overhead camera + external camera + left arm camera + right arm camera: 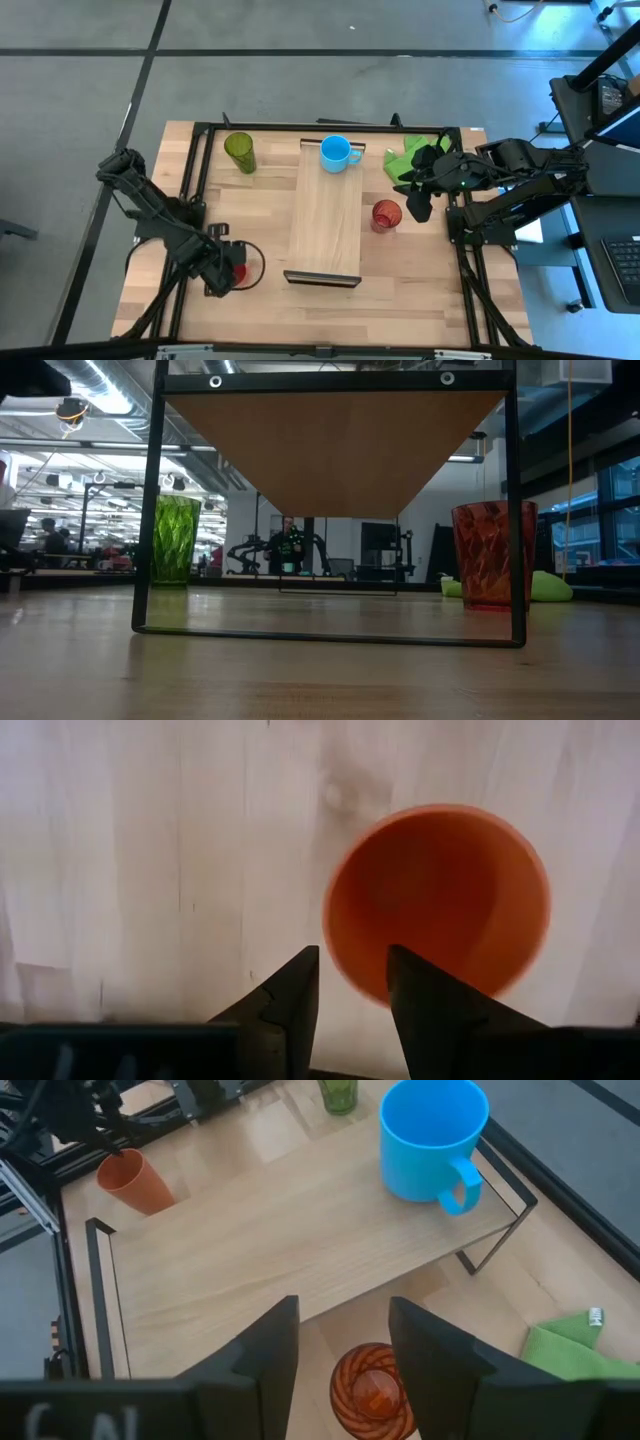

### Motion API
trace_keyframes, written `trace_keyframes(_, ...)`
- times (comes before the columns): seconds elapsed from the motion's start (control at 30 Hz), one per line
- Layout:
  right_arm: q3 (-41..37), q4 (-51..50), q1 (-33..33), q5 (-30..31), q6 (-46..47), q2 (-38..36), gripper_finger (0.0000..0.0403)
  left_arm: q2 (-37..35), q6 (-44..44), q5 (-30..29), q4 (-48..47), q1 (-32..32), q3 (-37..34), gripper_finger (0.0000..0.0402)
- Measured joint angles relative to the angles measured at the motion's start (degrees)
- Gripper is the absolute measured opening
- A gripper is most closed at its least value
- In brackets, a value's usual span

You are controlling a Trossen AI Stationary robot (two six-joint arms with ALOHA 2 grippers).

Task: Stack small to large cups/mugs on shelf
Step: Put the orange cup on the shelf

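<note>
Plastic, light, probably slippery: small red cup (437,900) wants a rim pinch from left gripper (350,982), fingers apart above it; right gripper (342,1342) likewise apart.

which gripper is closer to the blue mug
Right. The right gripper hovers past the shelf's side edge, above the translucent red tumbler; the blue mug stands on the shelf's far end. The left gripper is over the small red cup, much farther off.
</note>
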Motion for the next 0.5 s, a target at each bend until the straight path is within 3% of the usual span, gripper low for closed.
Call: trace_keyframes(0.5,-0.02,-0.04,-0.04,0.17,0.22,0.0,0.0158,-0.02,1.62,1.53,8.6,3.29,-7.53,0.0112)
